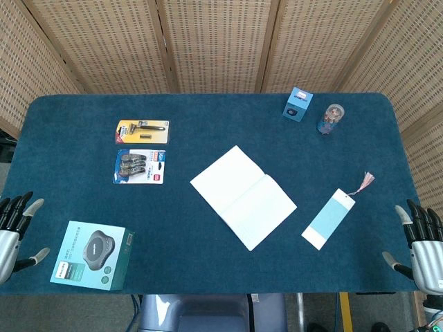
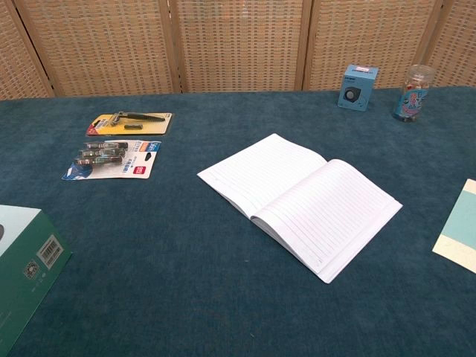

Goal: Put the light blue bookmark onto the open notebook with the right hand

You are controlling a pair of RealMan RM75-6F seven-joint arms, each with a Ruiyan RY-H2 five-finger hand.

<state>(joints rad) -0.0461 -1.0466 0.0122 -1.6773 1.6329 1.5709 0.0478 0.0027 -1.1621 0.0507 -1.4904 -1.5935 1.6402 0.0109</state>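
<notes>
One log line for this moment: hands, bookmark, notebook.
right hand: open, near table edge | left hand: open | light blue bookmark: on table, untouched, right of open notebook

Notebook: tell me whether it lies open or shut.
Open. The notebook lies flat on the table, both lined pages spread either side of the centre fold, nothing on them.

Bookmark (image 1: 328, 218) flat beside open notebook (image 1: 243, 197)

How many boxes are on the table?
2: a small blue box at the far right edge, and a green box at the near left corner. None seems hidden.
</notes>
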